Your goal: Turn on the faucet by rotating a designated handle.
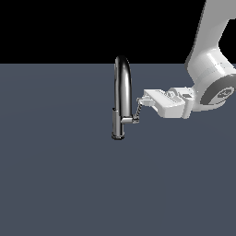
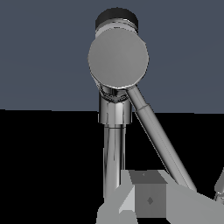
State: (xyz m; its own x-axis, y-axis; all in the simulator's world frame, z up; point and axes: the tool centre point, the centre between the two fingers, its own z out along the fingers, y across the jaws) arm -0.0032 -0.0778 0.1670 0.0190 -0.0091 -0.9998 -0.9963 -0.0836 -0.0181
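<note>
The faucet (image 1: 121,87) is a tall chrome gooseneck tap standing mid-scene on a dark base. The handle (image 1: 138,112) is a thin chrome lever rising from a short stub on the exterior view's right side of the faucet body. My gripper (image 1: 140,100) reaches in level from the right, its fingertips at the lever's upper end. In the wrist view the handle (image 2: 157,135) slants down from the round stub cap (image 2: 118,59) and ends behind the right side of my fingers (image 2: 148,199). The fingers stand together, so my gripper (image 2: 188,197) is closed beside the lever tip.
The faucet (image 2: 114,144) stands on a flat dark grey-blue floor (image 1: 60,175). My white arm (image 1: 209,69) comes down from the upper right of the exterior view. Nothing else shows.
</note>
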